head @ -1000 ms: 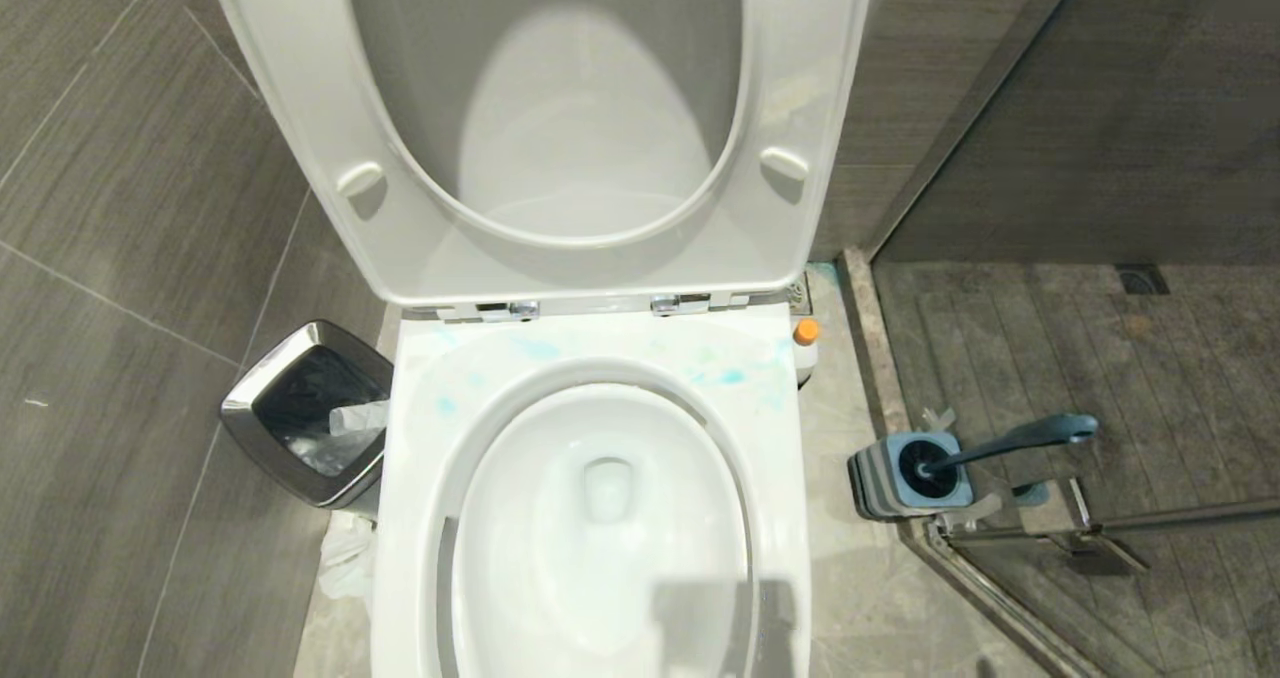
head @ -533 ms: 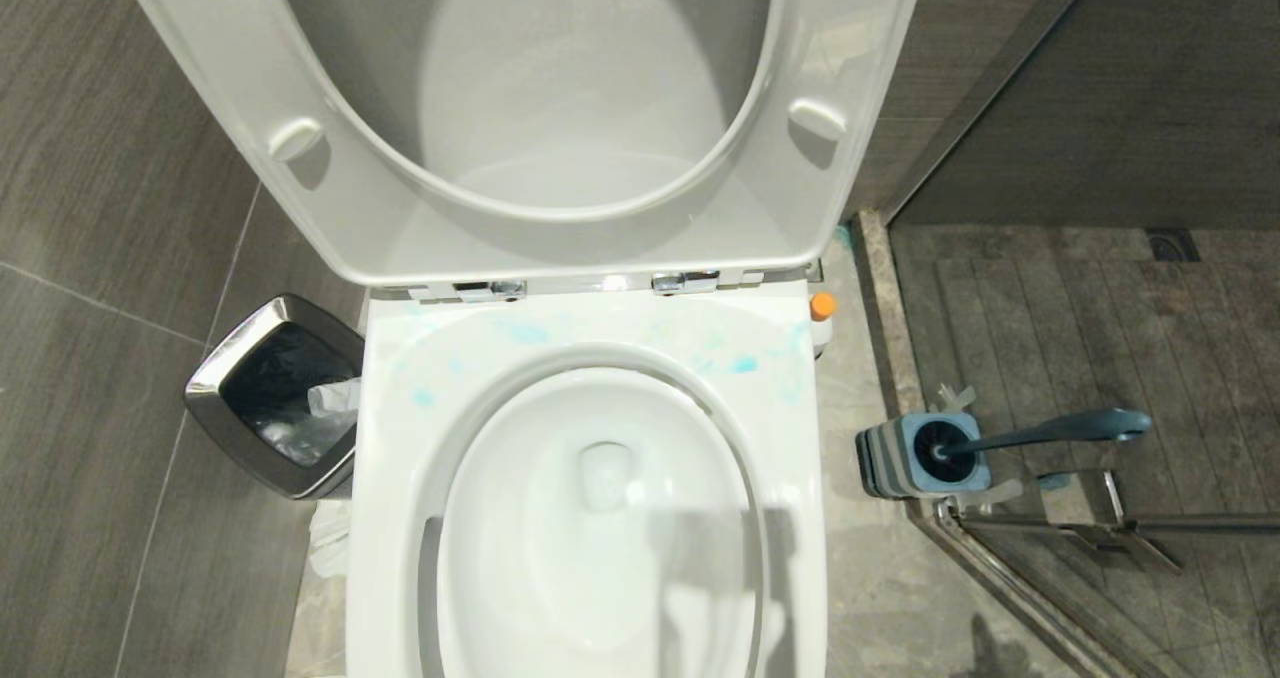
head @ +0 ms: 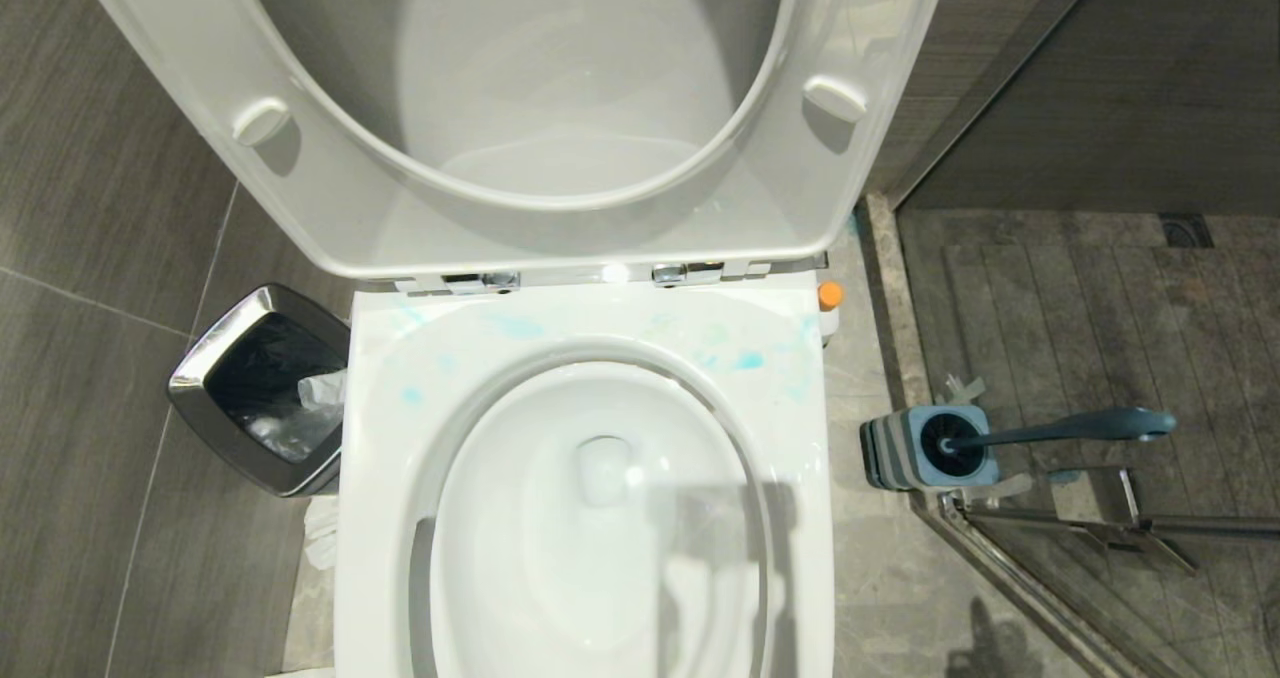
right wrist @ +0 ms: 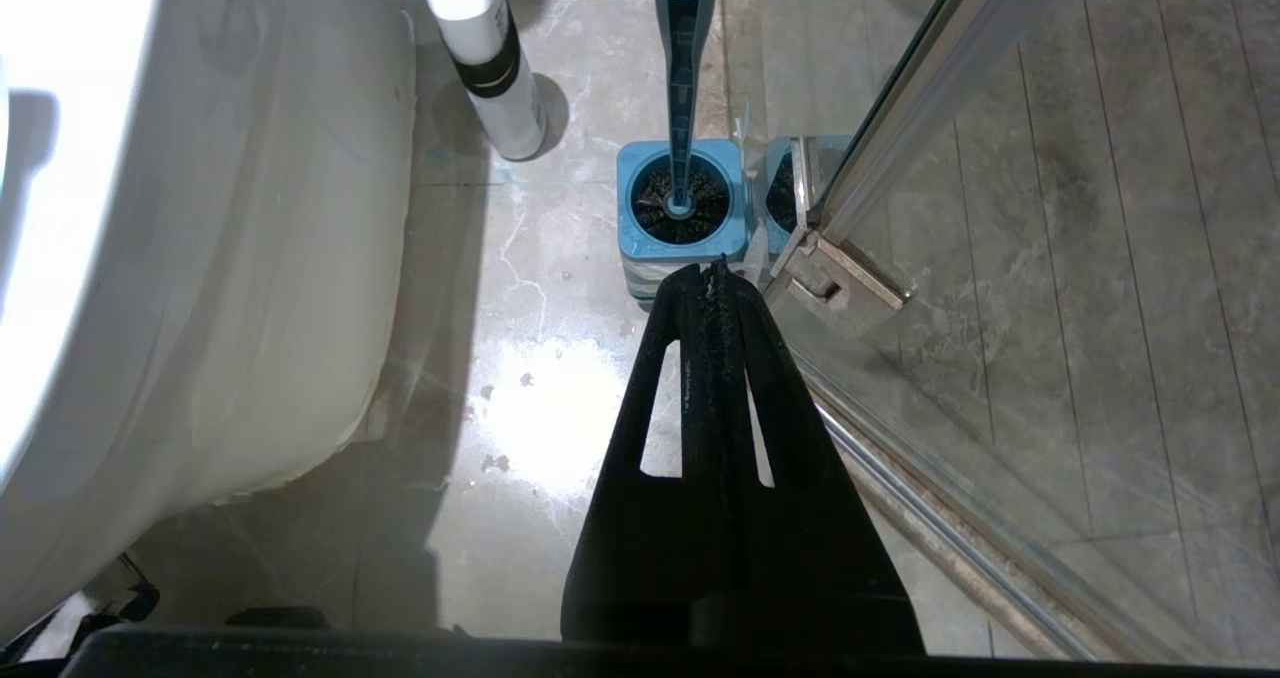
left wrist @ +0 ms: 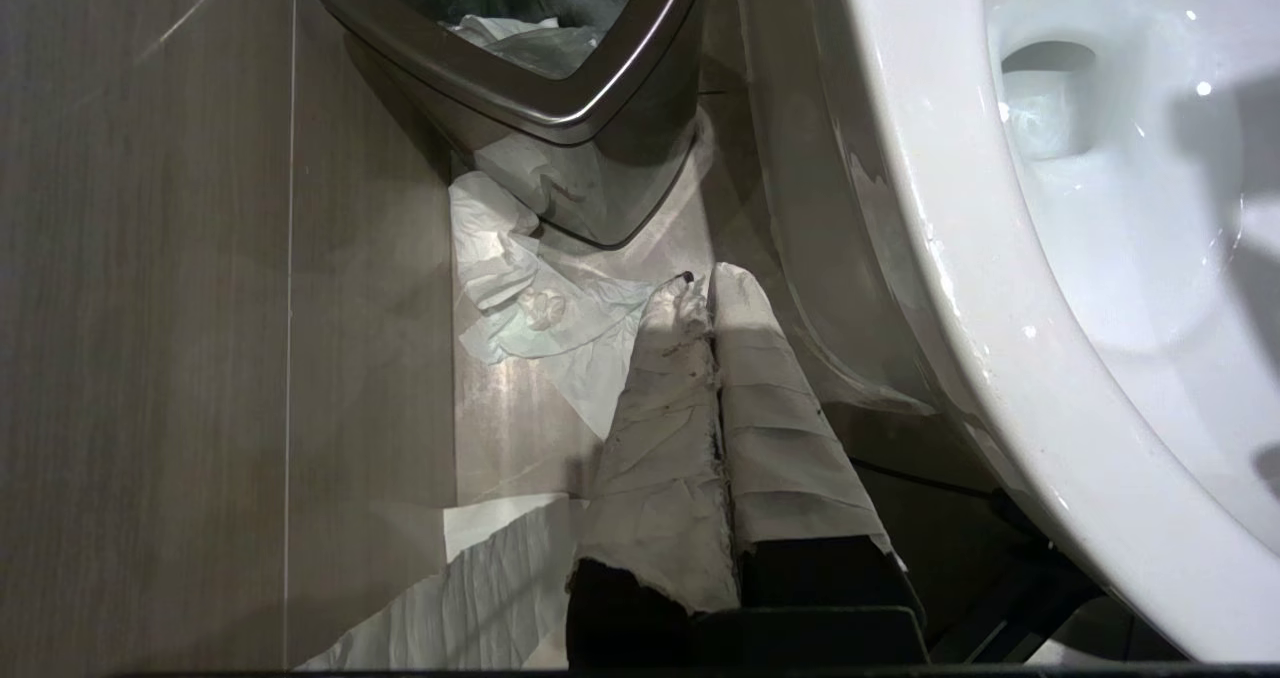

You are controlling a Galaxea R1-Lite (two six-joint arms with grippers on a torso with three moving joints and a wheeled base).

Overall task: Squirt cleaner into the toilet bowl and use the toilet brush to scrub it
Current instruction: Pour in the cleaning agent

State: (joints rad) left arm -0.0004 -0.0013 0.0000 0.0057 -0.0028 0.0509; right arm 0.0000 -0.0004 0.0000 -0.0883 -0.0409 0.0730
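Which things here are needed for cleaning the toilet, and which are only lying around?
Needed: cleaner bottle; toilet bowl; toilet brush, standing in its square holder.

Lying around: steel bin; crumpled paper on the floor; glass shower door.

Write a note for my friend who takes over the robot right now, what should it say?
Left gripper: shut, empty, low beside the toilet bowl, near the steel bin.
Right gripper: shut, empty, above the floor, pointing at the toilet brush.
Brush stands in its blue base, by the glass shower door.
Cleaner stands on the floor beside the bowl.
Seat is up; blue smears on the rim.
Done: nothing picked up.
Left: squirt cleaner, scrub.
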